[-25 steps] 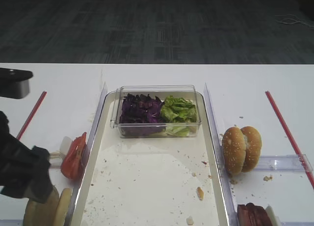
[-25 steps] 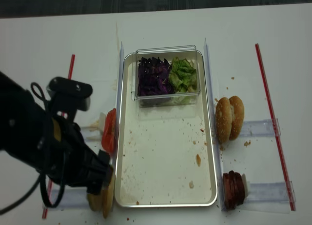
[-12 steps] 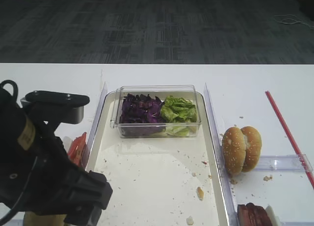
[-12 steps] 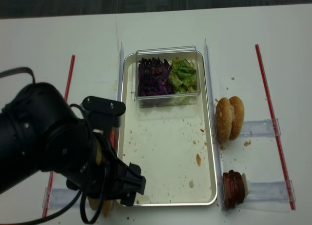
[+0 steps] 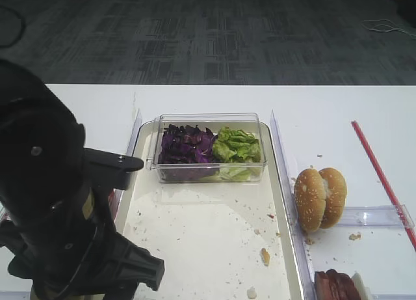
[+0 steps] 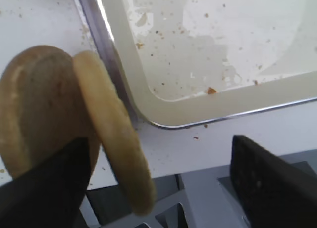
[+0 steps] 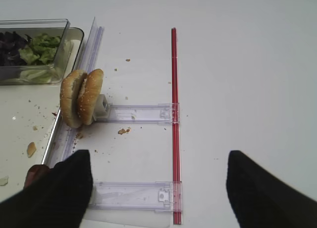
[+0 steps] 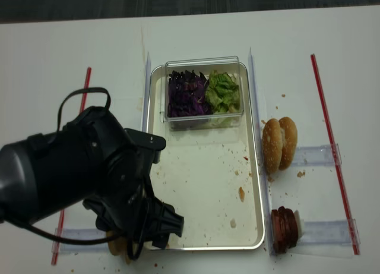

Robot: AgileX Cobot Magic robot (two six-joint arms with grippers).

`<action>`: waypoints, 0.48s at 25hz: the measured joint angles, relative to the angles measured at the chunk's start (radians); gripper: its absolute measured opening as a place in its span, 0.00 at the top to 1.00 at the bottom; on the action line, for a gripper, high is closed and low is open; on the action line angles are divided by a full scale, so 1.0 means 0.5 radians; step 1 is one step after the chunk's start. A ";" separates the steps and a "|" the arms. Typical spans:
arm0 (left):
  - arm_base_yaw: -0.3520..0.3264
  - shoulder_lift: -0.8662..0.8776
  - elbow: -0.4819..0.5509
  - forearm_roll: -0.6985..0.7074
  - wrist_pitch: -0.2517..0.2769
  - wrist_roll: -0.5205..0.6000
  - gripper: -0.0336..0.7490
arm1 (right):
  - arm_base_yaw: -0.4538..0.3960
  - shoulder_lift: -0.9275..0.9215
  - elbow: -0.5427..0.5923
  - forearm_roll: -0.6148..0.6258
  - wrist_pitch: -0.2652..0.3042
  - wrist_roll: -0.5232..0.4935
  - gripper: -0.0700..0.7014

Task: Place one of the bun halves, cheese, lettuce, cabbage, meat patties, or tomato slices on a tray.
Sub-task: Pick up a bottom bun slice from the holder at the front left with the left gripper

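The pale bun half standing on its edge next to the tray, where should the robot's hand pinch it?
Probably across its thin body: one finger on each flat face of the pale bun half, coming down from above its upper rim. It stands on edge beside the tray, leaning against the tan half, so the left gripper would need one finger slipped between the two.

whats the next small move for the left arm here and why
Probably ease the left gripper down a little so its open jaws straddle the pale bun half, then close. In the left wrist view that half stands on edge beside the tray rim, leaning against the tan-faced half, and sits between the two jaws, but nothing is gripped yet.
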 joint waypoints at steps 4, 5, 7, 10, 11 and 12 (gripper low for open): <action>0.000 0.061 -0.005 0.067 -0.001 -0.017 0.29 | 0.000 0.000 0.000 0.000 0.000 0.000 0.15; 0.000 0.071 -0.005 0.086 -0.001 -0.025 0.31 | 0.000 0.000 0.000 0.000 0.000 0.000 0.15; -0.002 0.080 -0.005 0.117 -0.001 -0.038 0.34 | 0.000 0.000 0.000 0.000 0.000 0.000 0.15; -0.005 0.089 -0.009 0.155 0.016 -0.047 0.42 | 0.000 0.000 0.000 0.000 0.000 0.000 0.15; -0.005 0.089 -0.009 0.164 0.025 -0.051 0.46 | 0.000 0.000 0.000 0.000 0.000 0.000 0.15; -0.001 0.089 -0.009 0.167 0.034 -0.050 0.48 | 0.000 0.000 0.000 0.000 0.000 0.000 0.15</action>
